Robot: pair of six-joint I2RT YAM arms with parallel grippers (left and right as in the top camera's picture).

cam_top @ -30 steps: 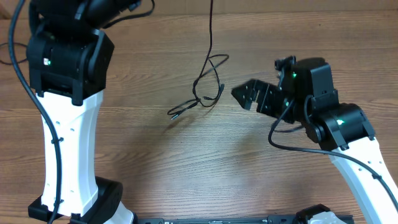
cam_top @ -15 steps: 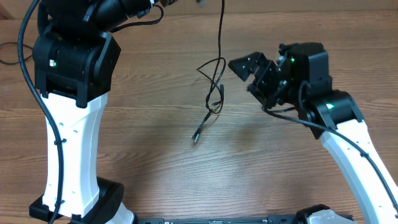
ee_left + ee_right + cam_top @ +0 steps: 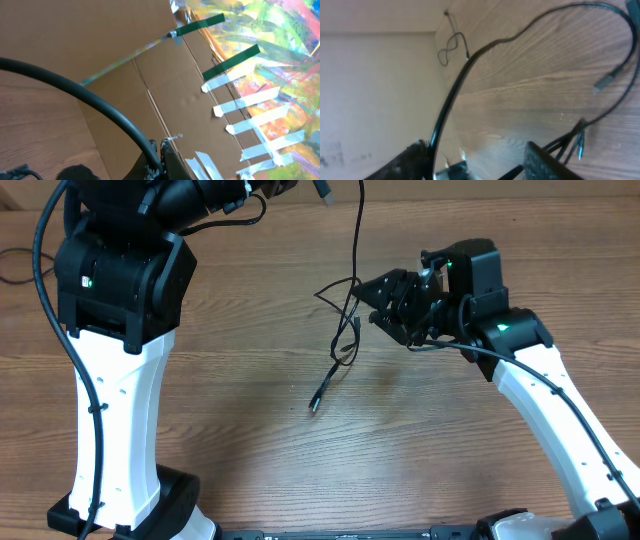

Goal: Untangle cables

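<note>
The thin black cables hang in a loose tangle over the middle of the wooden table. One strand rises straight to the top edge, and a plug end hangs above the wood. My left gripper is shut on a black cable strand; in the overhead view it is cut off at the top edge. My right gripper is open right beside the tangle. In the right wrist view its wide-apart jaws have one cable strand along the left finger and several strands by the right finger.
A cardboard wall with white and green tape strips and a painted sheet stands behind the table. A thin black wire lies at the table's left edge. The left arm's white column stands at the front left.
The cable has shifted a little to the right, and its loose plug end has swung from the left to below the tangle. My right gripper has moved left up to the tangle.
</note>
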